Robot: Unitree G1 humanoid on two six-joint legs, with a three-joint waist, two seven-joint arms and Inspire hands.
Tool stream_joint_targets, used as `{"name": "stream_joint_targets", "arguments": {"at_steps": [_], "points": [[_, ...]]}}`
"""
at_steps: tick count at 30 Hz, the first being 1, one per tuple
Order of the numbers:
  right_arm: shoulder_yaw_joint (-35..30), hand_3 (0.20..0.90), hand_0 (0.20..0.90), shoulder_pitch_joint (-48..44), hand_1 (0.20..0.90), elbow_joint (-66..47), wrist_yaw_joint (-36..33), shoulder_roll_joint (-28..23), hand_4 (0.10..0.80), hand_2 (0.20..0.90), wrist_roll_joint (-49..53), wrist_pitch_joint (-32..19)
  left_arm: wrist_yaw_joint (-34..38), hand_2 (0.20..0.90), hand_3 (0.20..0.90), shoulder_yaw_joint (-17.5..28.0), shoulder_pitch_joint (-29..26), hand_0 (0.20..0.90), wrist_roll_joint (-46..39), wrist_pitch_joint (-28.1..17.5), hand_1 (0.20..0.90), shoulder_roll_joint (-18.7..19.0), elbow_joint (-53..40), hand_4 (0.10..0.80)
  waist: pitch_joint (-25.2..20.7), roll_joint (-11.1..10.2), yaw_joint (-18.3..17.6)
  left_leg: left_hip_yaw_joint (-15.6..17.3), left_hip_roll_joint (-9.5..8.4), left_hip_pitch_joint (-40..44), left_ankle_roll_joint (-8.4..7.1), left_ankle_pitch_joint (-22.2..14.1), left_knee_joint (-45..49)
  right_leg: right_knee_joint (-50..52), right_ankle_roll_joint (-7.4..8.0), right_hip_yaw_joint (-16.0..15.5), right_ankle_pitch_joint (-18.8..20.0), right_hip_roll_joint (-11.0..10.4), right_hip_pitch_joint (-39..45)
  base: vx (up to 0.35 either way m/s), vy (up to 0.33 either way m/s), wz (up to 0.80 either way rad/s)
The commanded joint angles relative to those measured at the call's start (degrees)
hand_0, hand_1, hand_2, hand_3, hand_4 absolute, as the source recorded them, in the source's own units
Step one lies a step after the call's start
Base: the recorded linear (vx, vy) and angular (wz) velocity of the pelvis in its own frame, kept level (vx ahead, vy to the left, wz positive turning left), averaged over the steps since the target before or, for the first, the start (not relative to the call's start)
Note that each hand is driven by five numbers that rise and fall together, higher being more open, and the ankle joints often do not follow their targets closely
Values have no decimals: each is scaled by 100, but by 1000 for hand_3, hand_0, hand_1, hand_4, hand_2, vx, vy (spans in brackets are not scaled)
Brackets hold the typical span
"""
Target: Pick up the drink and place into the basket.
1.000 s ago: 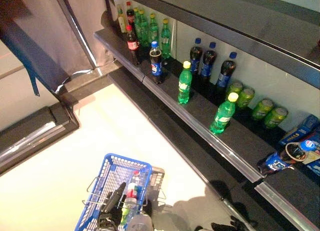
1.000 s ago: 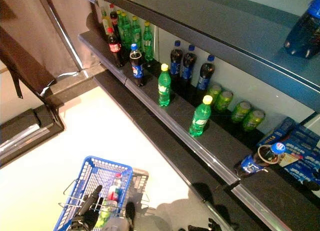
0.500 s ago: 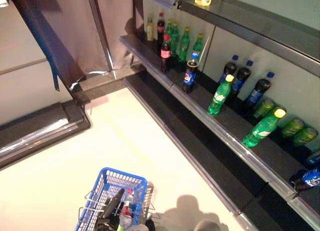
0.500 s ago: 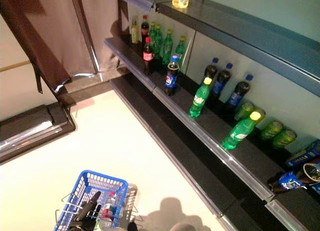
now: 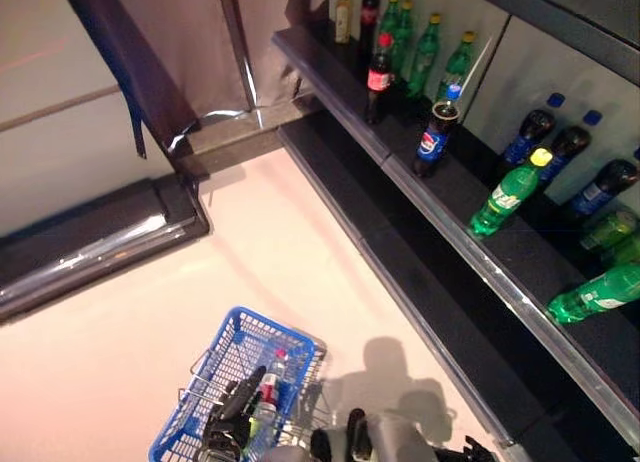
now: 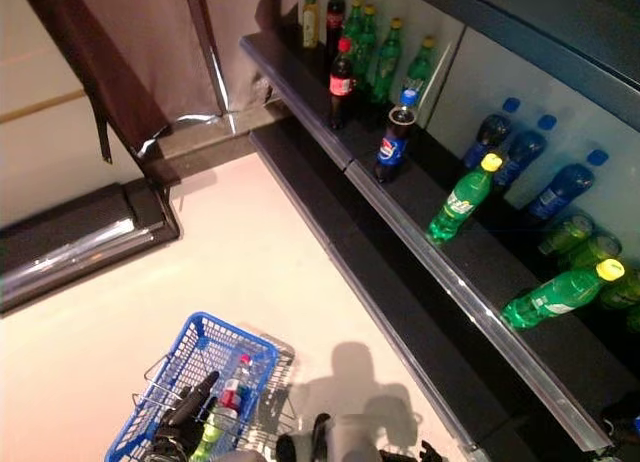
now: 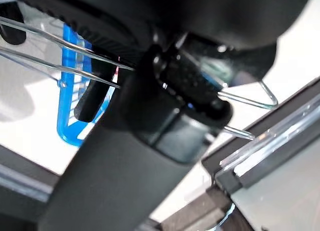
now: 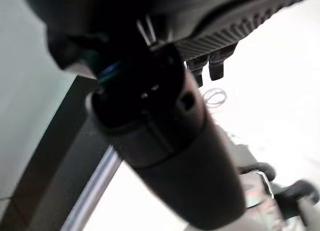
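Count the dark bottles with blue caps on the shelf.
4. One dark bottle stands alone near the front edge of the shelf; three stand in a row at the back panel. Others may lie beyond the right edge.

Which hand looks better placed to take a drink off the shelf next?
Probably the right. The left hand is at the blue basket, by its wire handles, while the shelf with the bottles lies on the robot's right. The right hand holds nothing.
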Motion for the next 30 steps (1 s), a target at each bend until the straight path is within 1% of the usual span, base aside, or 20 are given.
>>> {"name": "stream_joint_targets", "arguments": {"at_steps": [1, 3, 5, 6, 9, 10, 11, 12, 13, 14, 15, 16, 17, 18, 20, 21, 24, 26, 28, 30], "points": [[-50, 900, 900, 379, 900, 151, -62, -221, 800, 900, -102, 74, -729, 300, 200, 75, -451, 300, -107, -896, 300, 115, -685, 100, -380, -359, -87, 440, 155, -295, -675, 612, 2522, -2493, 340, -272, 1538, -189, 824, 478, -61, 11], [52, 900, 900, 445, 900, 62, -136, -332, 800, 900, -456, -133, -725, 300, 200, 13, -399, 300, 64, -927, 300, 34, -648, 100, -442, -365, -36, 395, 222, -637, -965, 1255, 3726, -2459, 126, -546, 1368, -221, 1090, 534, -29, 35], [92, 900, 900, 365, 900, 27, -148, -387, 800, 900, -202, -113, -678, 300, 200, 13, -399, 300, 23, -860, 300, 51, -667, 100, -423, -403, 32, 385, 263, -966, -858, 1166, 3779, -2385, 118, -411, 1288, -238, 1146, 424, 72, 22], [70, 900, 900, 225, 900, 40, -81, -422, 800, 900, -4, -131, -692, 300, 200, 46, -384, 300, 58, -821, 300, 80, -718, 100, -299, -402, 205, 221, 417, -1315, -706, 1029, 3335, -2350, 147, -121, 1201, -184, 1301, 394, 141, -26], [83, 900, 900, -4, 900, 65, -45, -469, 800, 900, -118, -219, -791, 300, 200, 70, -319, 300, 38, -832, 300, 113, -762, 100, -211, -388, 425, -176, 569, -1339, -585, 1027, 1678, -2416, 252, 404, 1111, -124, 1481, 475, 335, -92], [168, 900, 900, -82, 900, 63, -19, -504, 800, 900, -95, -182, -873, 300, 200, 111, -190, 300, -6, -859, 300, 98, -751, 100, -164, -289, 577, -636, 930, -1299, -765, 1411, 285, -2453, 327, 806, 969, -17, 1700, 425, 331, -83], [181, 900, 900, -96, 900, 60, -14, -512, 800, 900, -92, -166, -905, 300, 200, 125, -151, 300, -23, -861, 300, 90, -742, 100, -173, -272, 616, -731, 1021, -1333, -807, 1514, -3, -2468, 341, 902, 949, 0, 1731, 592, 429, -95], [186, 900, 900, -99, 900, 30, -5, -510, 800, 900, -114, -146, -948, 300, 200, 206, -51, 300, -28, -849, 300, 45, -737, 100, -153, -221, 753, -1133, 1206, -1452, -930, 1821, -649, -2482, 381, 1179, 874, 23, 1880, 442, 304, -74], [170, 900, 900, -83, 900, 12, -13, -499, 800, 900, -84, -132, -987, 300, 200, 280, 12, 300, 22, -834, 300, -5, -713, 100, -135, -216, 805, -1228, 1289, -1489, -963, 1910, -774, -2478, 405, 1297, 820, -9, 1974, 553, 494, -119], [122, 900, 900, -85, 900, -35, -86, -439, 800, 900, 6, -77, -1043, 300, 200, 389, 18, 300, 147, -810, 300, -103, -639, 100, -96, -203, 841, -1234, 1299, -1568, -925, 1852, -559, -2405, 507, 1409, 698, -231, 2113, 363, 420, -106], [117, 900, 900, -93, 900, -39, -107, -425, 800, 900, 73, -60, -1062, 300, 200, 415, 6, 300, 195, -782, 300, -113, -627, 100, -94, -206, 840, -1221, 1280, -1561, -904, 1808, -500, -2394, 540, 1410, 681, -292, 2124, 410, 622, -122], [79, 900, 900, -72, 900, -13, -133, -371, 800, 900, 88, -64, -948, 300, 200, 399, -129, 300, 231, -666, 300, -65, -628, 100, -101, -141, 747, -1104, 1207, -1428, -896, 1623, -368, -2250, 671, 1311, 663, -549, 2062, 254, 423, -88], [76, 900, 900, -69, 900, -7, -149, -366, 800, 900, 92, -64, -930, 300, 200, 399, -151, 300, 246, -658, 300, -60, -627, 100, -92, -138, 733, -1085, 1189, -1404, -890, 1583, -337, -2227, 690, 1295, 656, -585, 2056, 346, 571, -106], [-10, 900, 900, 32, 900, -5, -181, -318, 800, 900, -45, -96, -885, 300, 200, 344, -289, 300, 266, -549, 300, 68, -606, 100, -90, -100, 639, -961, 1056, -1305, -851, 1428, -230, -2136, 839, 1198, 704, -809, 2043, 222, 372, -78], [-44, 900, 900, 138, 900, 7, -175, -280, 800, 900, 87, -113, -755, 300, 200, 286, -394, 300, 453, -450, 300, 216, -634, 100, -118, -66, 562, -856, 922, -1167, -784, 1310, -223, -2050, 943, 1089, 782, -974, 1961, 270, 406, -36], [-35, 900, 900, 168, 900, -34, -146, -257, 800, 900, 51, -75, -653, 300, 200, 274, -404, 300, 419, -460, 300, 277, -632, 100, -129, -41, 538, -827, 865, -1071, -733, 1276, -268, -1922, 953, 984, 807, -981, 1843, 248, 361, -19], [261, 900, 900, 197, 900, -283, -109, -158, 800, 900, -470, -238, -705, 300, 200, 525, -228, 300, 315, -523, 300, 492, -644, 100, -181, 77, 633, -153, 864, -624, -639, 1157, -556, -1613, 915, -103, 850, -925, 1463, 103, 240, -91], [342, 900, 900, 173, 900, -318, -183, -127, 800, 900, -420, -286, -802, 300, 200, 518, -198, 300, 428, -521, 300, 546, -620, 100, -191, 101, 657, -22, 864, -552, -613, 1135, -624, -1592, 870, -264, 799, -857, 1416, 55, 161, -115], [455, 900, 900, 91, 900, -469, -214, -102, 800, 900, -439, -113, -758, 300, 200, 529, -164, 300, 340, -610, 300, 568, -604, 100, -229, 33, 746, 336, 750, -510, -601, 1055, -628, -1863, 716, -730, 766, -612, 1474, 35, 104, -71], [552, 900, 900, 73, 900, -525, -201, -122, 800, 900, -640, -71, -698, 300, 200, 539, -173, 300, 181, -643, 300, 521, -582, 100, -226, -40, 791, 461, 670, -527, -610, 1009, -483, -2057, 655, -812, 831, -577, 1568, 28, 22, -54]]}}
